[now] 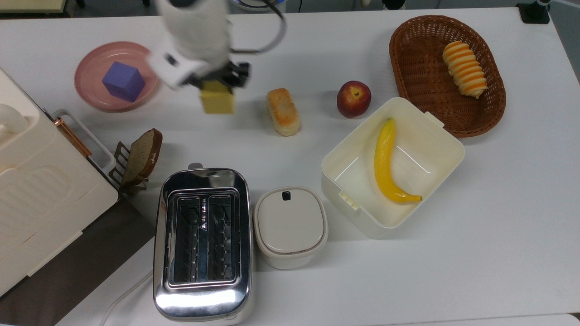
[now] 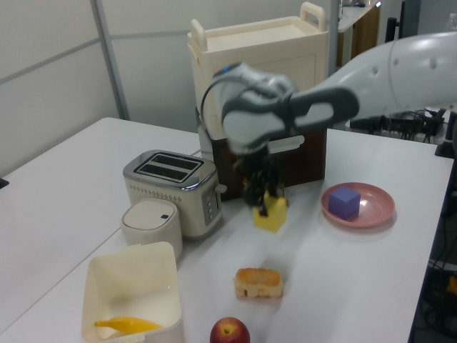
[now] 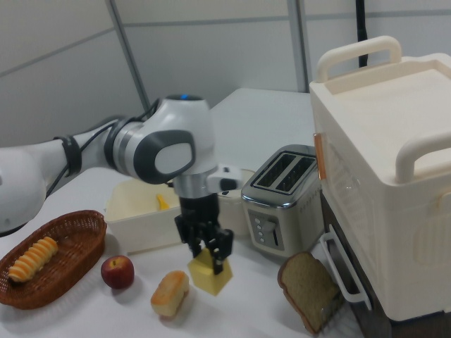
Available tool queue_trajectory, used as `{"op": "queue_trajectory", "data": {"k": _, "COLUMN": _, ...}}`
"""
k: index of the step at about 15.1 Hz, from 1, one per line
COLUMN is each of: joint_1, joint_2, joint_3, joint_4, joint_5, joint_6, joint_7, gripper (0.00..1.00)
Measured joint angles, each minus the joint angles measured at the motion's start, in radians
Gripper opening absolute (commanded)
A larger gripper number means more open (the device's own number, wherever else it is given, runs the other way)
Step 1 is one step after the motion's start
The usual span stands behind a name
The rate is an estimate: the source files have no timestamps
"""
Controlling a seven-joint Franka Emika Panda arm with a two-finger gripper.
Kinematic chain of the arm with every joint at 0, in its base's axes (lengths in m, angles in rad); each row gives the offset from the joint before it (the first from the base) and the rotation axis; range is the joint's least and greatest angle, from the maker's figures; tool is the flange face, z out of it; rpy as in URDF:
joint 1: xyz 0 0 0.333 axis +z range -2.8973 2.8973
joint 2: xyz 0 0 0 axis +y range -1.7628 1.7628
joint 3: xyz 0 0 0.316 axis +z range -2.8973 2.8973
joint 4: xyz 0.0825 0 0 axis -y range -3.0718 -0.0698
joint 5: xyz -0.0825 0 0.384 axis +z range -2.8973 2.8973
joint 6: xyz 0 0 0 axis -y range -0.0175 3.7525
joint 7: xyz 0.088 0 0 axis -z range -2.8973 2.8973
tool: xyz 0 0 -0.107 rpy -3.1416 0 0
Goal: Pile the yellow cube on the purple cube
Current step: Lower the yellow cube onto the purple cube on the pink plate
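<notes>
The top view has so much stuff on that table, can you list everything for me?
yellow cube: one, pale yellow, held above the table by the claw
purple cube: one, blue-violet, on the pink plate
pink plate: one, top view's upper left
bread roll: one, golden-brown, centre
peach: one, red, beside the roll
wicker basket: one, brown, upper right, holding a striped pastry
open box: one, cream, holding a banana
lidded pot: one, cream
toaster: one, chrome
bread slice: one, brown, in a rack
cabinet: one, cream, left edge
claw: one, black, shut on the cube
</notes>
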Motion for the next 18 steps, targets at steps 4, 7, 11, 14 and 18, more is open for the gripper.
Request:
{"op": "queue_trajectory", "data": {"k": 4, "joint_1": -0.102, "joint_2": -0.018, "joint_3": -0.07, "joint_4": 0.012, "joint_5": 0.004, "joint_6": -0.02, "joint_7": -0.168, "gripper": 0.09}}
{"op": "queue_trajectory", "data": {"k": 7, "joint_1": -0.205, "joint_2": -0.007, "joint_3": -0.094, "joint_4": 0.009, "joint_5": 0.006, "joint_6": -0.02, "joint_7": -0.306, "gripper": 0.11}}
{"op": "queue_trajectory", "data": {"k": 11, "joint_1": -0.275, "joint_2": 0.004, "joint_3": -0.095, "joint_4": -0.002, "joint_5": 0.006, "joint_6": -0.02, "joint_7": -0.401, "gripper": 0.16}}
{"op": "queue_trajectory", "data": {"k": 14, "joint_1": -0.306, "joint_2": 0.012, "joint_3": -0.096, "joint_4": -0.009, "joint_5": 0.005, "joint_6": -0.019, "joint_7": -0.453, "gripper": 0.31}}
{"op": "queue_trajectory", "data": {"k": 18, "joint_1": -0.328, "joint_2": 0.013, "joint_3": -0.096, "joint_4": -0.018, "joint_5": 0.005, "joint_6": -0.01, "joint_7": -0.468, "gripper": 0.83}}
